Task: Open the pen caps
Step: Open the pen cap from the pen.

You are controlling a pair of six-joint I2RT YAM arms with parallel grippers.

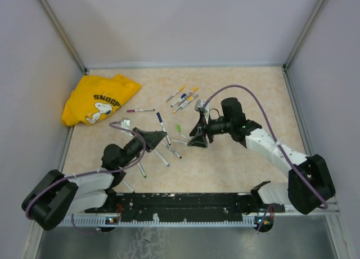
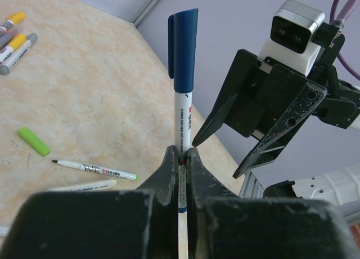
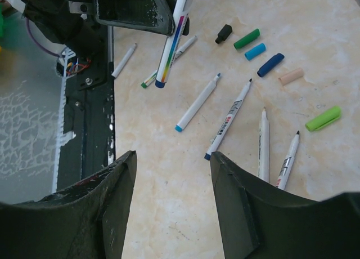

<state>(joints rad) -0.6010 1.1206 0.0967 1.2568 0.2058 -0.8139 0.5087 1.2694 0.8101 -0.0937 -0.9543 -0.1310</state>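
Left pincer point(image 2: 180, 157) clenched on a white pen barrel point(image 2: 183, 118), dark blue cap point(image 2: 183, 42) on top, raised off the worktop point(image 2: 84, 84). Right pincer point(image 3: 171, 180) released, just beside that cap. Loose caps point(image 3: 256, 45) on worktop below the pen.

two black-and-white robot arms reach from the near edge of a beige speckled table point(image 1: 236, 163) walled by pale lilac panels, the left gripper point(image 1: 160, 137) and right gripper point(image 1: 198, 139) meeting near the middle, too small to tell how the right one's fingers stand. the left gripper holds up a thin white pen with a dark blue cap; others lie scattered around and between the arms, beside a small lime green cap point(image 1: 179, 128), with a cluster of capped markers point(image 1: 184, 97) farther back. a crumpled yellow snoopy shirt point(image 1: 98, 99) lies in the far left corner, a single pen point(image 1: 140, 110) just beside it.
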